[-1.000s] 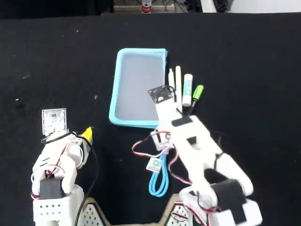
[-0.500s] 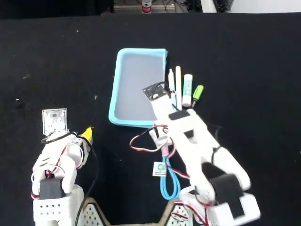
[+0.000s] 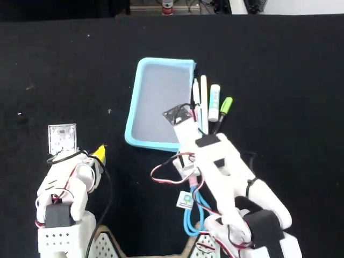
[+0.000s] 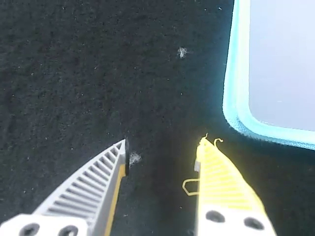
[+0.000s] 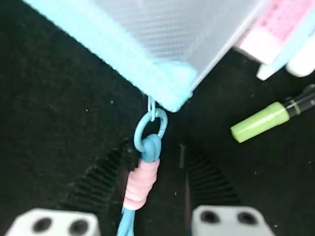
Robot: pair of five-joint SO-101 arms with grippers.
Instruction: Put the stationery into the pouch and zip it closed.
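Note:
A light blue pouch (image 3: pixel 158 99) with a grey mesh face lies flat at the table's centre. Beside its right edge lie the stationery pieces: a white pen (image 3: pixel 196 91), a cream stick (image 3: pixel 203 95), a white marker (image 3: pixel 214 102) and a green highlighter (image 3: pixel 226 106). My right gripper (image 3: pixel 185 126) hangs over the pouch's near right corner (image 5: pixel 172 93). In the right wrist view it (image 5: pixel 155 150) is open, and the zipper ring (image 5: pixel 150 129), pink bead (image 5: pixel 141 184) and blue cord lie between its fingers. My left gripper (image 4: pixel 165 145) is open over bare table, left of the pouch (image 4: pixel 275 64).
The blue cord loop (image 3: pixel 192 215) and a small tag (image 3: pixel 185 200) trail toward the right arm's base, among its red and white wires. The black tabletop stretches wide on both sides. My left gripper (image 3: pixel 88 153) sits low at the near left.
The pouch has turned slightly, its far end shifting right. The right arm swayed left and back, and the cord loop and tag slid right and toward the arm's base. The left arm stayed still.

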